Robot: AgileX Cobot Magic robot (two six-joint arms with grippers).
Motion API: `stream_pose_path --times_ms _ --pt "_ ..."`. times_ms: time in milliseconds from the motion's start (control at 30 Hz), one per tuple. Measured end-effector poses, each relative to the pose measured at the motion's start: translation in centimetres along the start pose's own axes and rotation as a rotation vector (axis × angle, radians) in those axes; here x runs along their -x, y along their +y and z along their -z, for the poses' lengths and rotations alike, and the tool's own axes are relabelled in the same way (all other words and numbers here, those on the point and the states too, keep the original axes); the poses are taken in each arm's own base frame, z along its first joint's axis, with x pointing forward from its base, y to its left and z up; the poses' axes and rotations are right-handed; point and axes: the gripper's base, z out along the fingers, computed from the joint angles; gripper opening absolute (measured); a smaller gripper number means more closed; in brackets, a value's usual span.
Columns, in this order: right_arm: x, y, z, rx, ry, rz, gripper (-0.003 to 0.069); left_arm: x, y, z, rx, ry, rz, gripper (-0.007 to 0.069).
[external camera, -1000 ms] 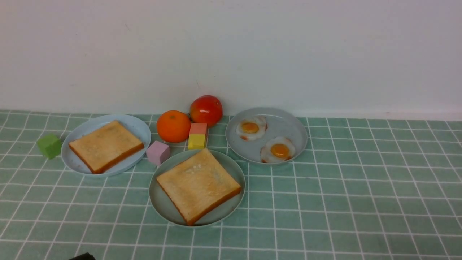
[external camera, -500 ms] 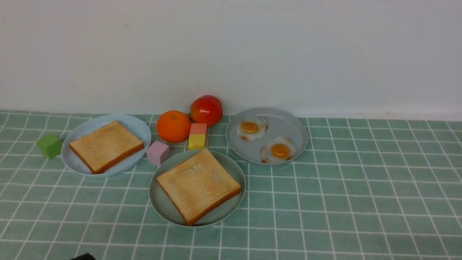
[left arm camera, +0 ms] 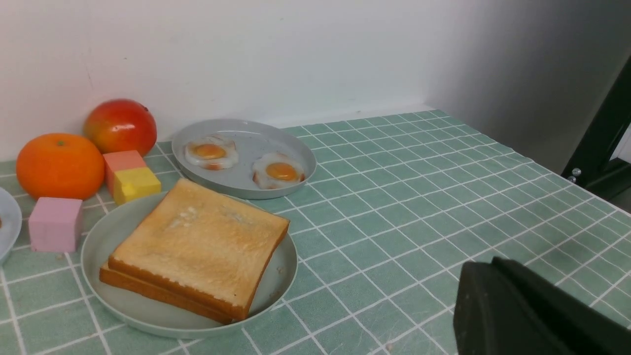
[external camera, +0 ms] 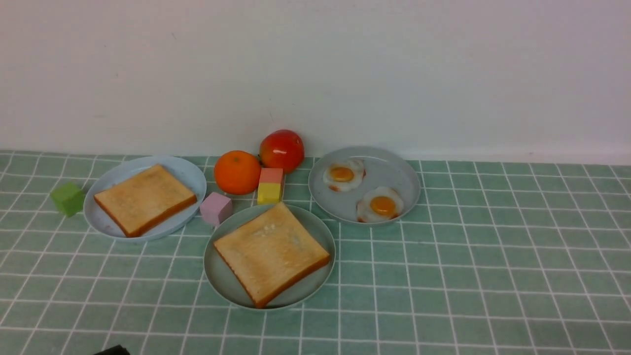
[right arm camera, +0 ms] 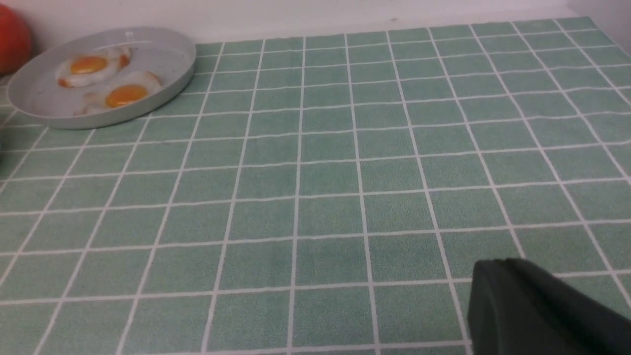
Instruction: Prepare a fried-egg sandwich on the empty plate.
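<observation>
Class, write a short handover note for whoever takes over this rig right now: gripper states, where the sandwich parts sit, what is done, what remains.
Left gripper: only a dark corner shows in its wrist view, empty, open or closed unclear. Right gripper: likewise, state unclear.
Things: two square golden toast slices lie stacked on the round pale mint-green plate. The other toast slice lies on the pale blue plate. Two white fried eggs with orange yolks lie on the grey-blue plate.
Done: bottom toast is on the pale blue plate.
Left: put one egg on that toast, then the second slice on top.
</observation>
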Motion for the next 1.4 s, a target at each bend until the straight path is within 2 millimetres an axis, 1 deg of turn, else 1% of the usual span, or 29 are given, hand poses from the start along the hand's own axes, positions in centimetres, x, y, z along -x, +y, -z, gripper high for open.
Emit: stream_pose_path --times_ms 700,800,867,933,1033,1067,1100,1133,1200,1267,1400 --pt "0.0 0.0 0.0 0.000 0.001 -0.001 0.0001 0.0 0.0 0.0 0.001 -0.002 -0.003 0.0020" --pt "0.0 0.0 0.0 -0.002 0.001 -0.001 0.0003 0.2 0.3 0.2 0.041 -0.025 -0.027 0.0018" --pt "0.0 0.0 0.0 -0.004 0.000 -0.002 0.0005 0.6 1.0 0.7 0.145 -0.087 -0.010 -0.0008" --pt "0.0 0.0 0.0 -0.004 0.000 -0.002 0.0006 0.7 1.6 1.3 0.246 -0.134 0.008 -0.0013" --pt "0.0 0.0 0.0 -0.004 0.000 -0.002 0.0009 -0.3 2.7 2.1 0.432 -0.195 0.013 -0.0013" --pt "0.0 0.0 0.0 -0.004 0.000 -0.002 0.0010 -0.3 2.7 2.2 0.443 -0.202 0.012 -0.0013" --pt "0.0 0.0 0.0 -0.004 0.000 -0.002 0.0011 -1.6 3.5 2.6 0.544 -0.218 0.028 -0.0013" --pt "0.0 0.0 0.0 -0.004 0.000 -0.002 0.0011 -2.3 3.8 2.6 0.575 -0.211 0.042 -0.0013" --pt "0.0 0.0 0.0 -0.004 0.000 -0.002 0.0013 -3.6 4.4 2.7 0.656 -0.175 0.093 -0.0013" --pt "0.0 0.0 0.0 -0.004 0.000 -0.002 0.0015 -4.7 4.7 2.8 0.710 -0.089 0.151 -0.0013" --pt "0.0 0.0 0.0 -0.003 -0.001 -0.002 0.0019 -6.2 4.8 3.0 0.746 0.050 0.211 -0.0013"
